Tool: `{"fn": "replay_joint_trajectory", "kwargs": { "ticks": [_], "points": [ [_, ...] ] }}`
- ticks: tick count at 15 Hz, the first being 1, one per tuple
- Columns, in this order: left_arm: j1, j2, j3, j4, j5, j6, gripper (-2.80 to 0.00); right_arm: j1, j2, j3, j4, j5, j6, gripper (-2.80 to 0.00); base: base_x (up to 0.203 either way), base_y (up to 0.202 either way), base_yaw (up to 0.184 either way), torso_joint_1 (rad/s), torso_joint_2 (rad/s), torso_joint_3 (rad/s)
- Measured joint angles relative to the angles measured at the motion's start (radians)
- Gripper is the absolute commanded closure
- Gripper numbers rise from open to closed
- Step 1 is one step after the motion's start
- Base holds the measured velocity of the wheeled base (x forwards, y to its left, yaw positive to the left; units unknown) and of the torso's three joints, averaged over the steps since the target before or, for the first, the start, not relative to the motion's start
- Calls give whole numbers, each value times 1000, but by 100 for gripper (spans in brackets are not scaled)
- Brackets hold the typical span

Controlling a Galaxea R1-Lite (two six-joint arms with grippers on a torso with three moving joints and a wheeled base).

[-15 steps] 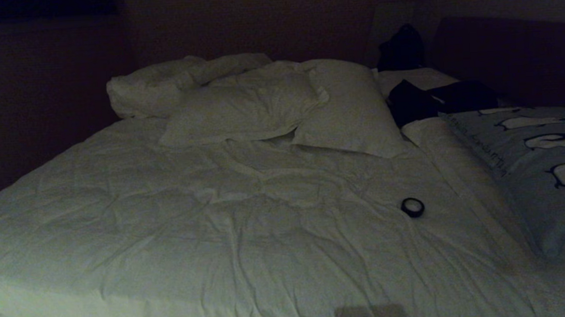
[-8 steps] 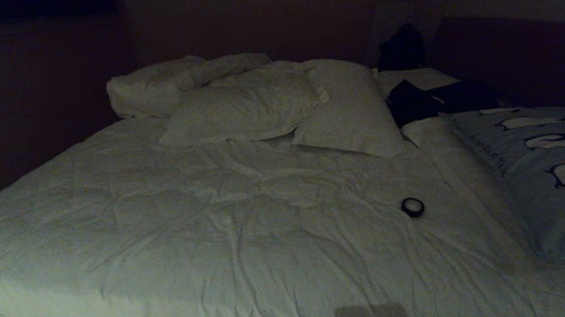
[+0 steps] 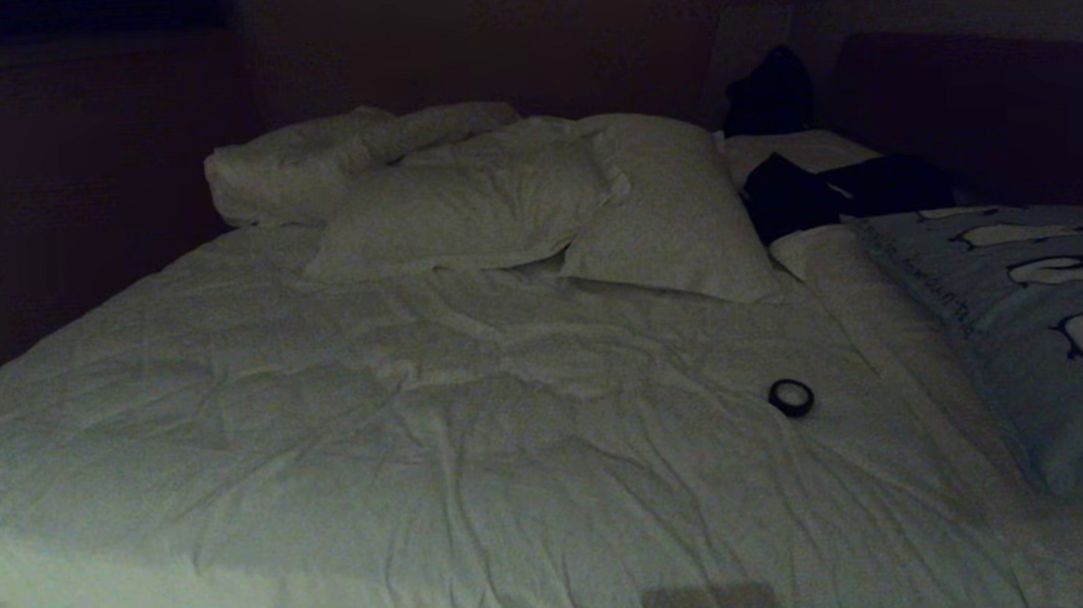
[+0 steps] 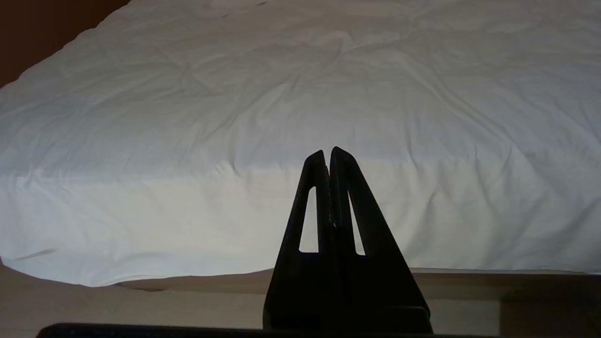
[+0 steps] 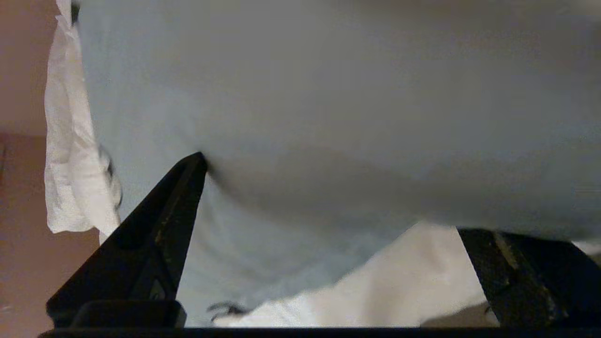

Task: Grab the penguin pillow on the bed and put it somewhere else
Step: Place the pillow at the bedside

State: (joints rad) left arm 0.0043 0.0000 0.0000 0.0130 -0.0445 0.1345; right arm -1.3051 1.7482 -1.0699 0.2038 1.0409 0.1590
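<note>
Black, wedge-shaped fingers of the right gripper [image 5: 328,197] are spread wide and pressed against the light blue-grey penguin pillow [image 5: 328,117], one tip denting the fabric, the other tucked under its bulging edge. That pillow [image 3: 1043,315] lies at the right side of the bed [image 3: 418,422], on its rumpled white duvet. A small black ring [image 3: 790,397] sits nearby. The left gripper [image 4: 327,157] hangs pinched together at the bed's near edge.

Penguin pillow [image 3: 1033,315] on the bed's [image 3: 420,459] right side, tape roll [image 3: 790,397] left of it
</note>
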Motion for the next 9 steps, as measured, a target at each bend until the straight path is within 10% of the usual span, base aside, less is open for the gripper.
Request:
{"fn": "replay_joint_trajectory", "kwargs": {
  "ticks": [9],
  "points": [
    [-1, 0, 0, 0, 0, 0, 0, 0, 119, -119, 6, -2, 5, 0, 0, 0, 0, 0, 0, 0]
  ]
}}
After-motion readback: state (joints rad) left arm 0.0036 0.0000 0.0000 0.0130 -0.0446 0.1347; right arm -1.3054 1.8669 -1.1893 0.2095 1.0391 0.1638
